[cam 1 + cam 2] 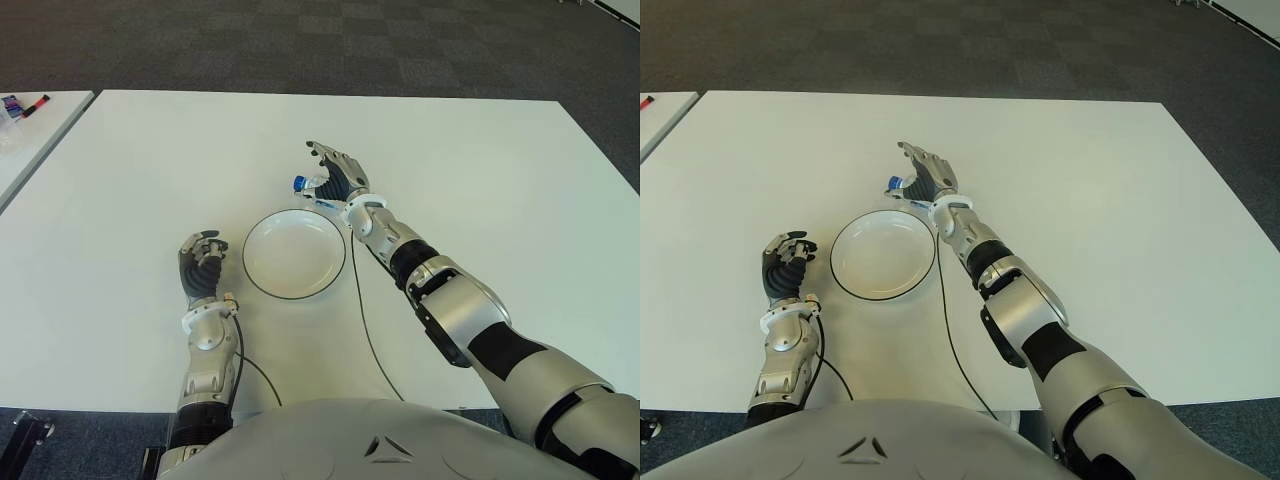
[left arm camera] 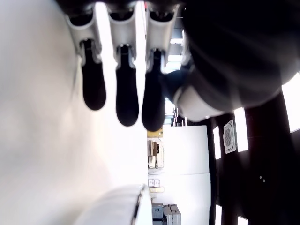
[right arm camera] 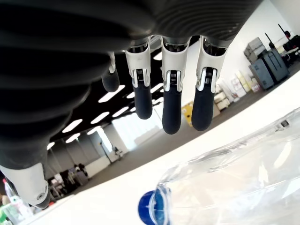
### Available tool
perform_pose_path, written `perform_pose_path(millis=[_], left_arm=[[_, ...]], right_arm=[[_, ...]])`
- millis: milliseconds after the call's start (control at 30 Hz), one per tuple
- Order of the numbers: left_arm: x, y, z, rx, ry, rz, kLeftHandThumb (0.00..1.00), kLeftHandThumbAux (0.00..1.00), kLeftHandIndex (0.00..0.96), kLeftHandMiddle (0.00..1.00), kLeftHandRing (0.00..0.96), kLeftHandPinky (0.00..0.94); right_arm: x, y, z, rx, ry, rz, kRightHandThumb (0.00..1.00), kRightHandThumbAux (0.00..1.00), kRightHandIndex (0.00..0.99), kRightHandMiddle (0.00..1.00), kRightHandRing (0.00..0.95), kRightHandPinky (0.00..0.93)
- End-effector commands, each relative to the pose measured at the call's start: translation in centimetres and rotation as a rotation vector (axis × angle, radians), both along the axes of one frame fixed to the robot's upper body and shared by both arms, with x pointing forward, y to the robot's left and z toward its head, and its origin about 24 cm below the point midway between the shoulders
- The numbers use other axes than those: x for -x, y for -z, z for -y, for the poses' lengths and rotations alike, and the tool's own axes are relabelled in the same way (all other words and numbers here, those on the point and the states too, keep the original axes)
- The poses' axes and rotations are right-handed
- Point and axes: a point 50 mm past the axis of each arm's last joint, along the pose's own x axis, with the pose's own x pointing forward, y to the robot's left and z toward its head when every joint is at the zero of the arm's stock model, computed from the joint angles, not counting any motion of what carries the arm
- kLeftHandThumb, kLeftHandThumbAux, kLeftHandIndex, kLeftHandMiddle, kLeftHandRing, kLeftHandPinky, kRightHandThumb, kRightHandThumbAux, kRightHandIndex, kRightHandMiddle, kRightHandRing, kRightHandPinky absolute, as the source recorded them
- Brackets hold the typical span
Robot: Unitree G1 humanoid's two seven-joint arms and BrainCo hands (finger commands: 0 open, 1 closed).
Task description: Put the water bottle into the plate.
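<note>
A clear water bottle [image 1: 312,184] with a blue cap [image 3: 150,206] lies on its side on the white table [image 1: 150,170], just beyond the far rim of the plate. The plate [image 1: 290,262] is white with a dark rim and holds nothing. My right hand [image 1: 335,172] hovers over the bottle with its fingers [image 3: 171,112] stretched out above it, not closed around it. Most of the bottle's body is hidden under that hand in the eye views. My left hand [image 1: 203,262] shows to the left of the plate, fingers [image 2: 126,103] relaxed and holding nothing.
A thin black cable [image 1: 366,325] runs over the table from my right wrist toward the near edge, passing the plate's right side. A second table [image 1: 30,125] with markers stands at the far left. Dark carpet [image 1: 400,50] lies beyond the table's far edge.
</note>
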Motion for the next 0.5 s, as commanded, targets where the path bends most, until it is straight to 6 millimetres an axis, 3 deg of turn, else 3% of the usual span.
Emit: perform_pose_path(millis=[33,500], left_arm=[[0.69,1.04,0.33,0.025,0.005,-0.054,0.687,0.724,0.423,0.549,0.514,0.478],[0.92,0.86,0.41,0.029,0.004,-0.062,0.687,0.724,0.422,0.546,0.512,0.481]], right_arm=[[-0.41,0.03,0.32,0.031,0.03,-0.026,0.301,0.63,0.068,0.204,0.26,0.32],[-0.34,0.99,0.26,0.101,0.04,-0.125,0.298,0.642,0.075,0.182,0.219,0.27]])
